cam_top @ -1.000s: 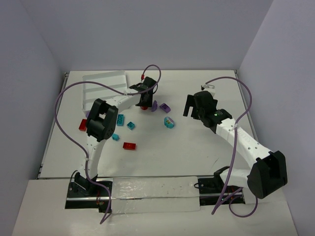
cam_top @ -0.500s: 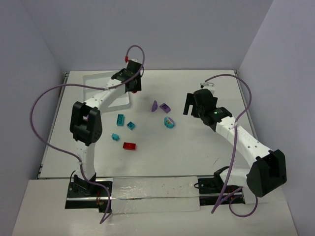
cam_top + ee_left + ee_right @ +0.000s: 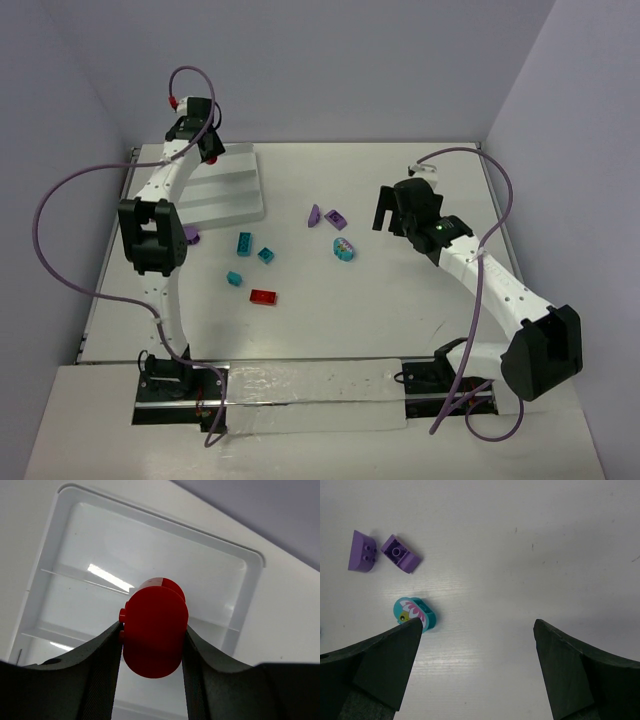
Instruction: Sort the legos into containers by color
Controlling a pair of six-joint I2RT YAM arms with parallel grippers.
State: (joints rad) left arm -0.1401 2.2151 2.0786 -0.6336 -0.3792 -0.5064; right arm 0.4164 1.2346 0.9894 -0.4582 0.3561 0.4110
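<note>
My left gripper (image 3: pixel 152 630) is shut on a rounded red lego (image 3: pixel 155 612) and holds it in the air above the white ribbed container tray (image 3: pixel 248 587). From above, that gripper (image 3: pixel 207 148) is at the tray's (image 3: pixel 228 190) far left corner. My right gripper (image 3: pixel 476 625) hangs open over bare table, with the rounded teal lego (image 3: pixel 414 613) beside its left fingertip. Two purple legos (image 3: pixel 362 551) (image 3: pixel 401 554) lie beyond it. On the table lie three teal legos (image 3: pixel 244 241) (image 3: pixel 266 255) (image 3: pixel 234 279), a red one (image 3: pixel 263 296) and a purple one (image 3: pixel 190 236).
A long clear strip (image 3: pixel 310 396) with black clamps runs along the near edge between the arm bases. Walls close the table at the back and on both sides. Purple cables loop over both arms.
My left arm has swung from the middle of the table to the back left, carrying the red lego over the tray. The right arm has stayed in place.
</note>
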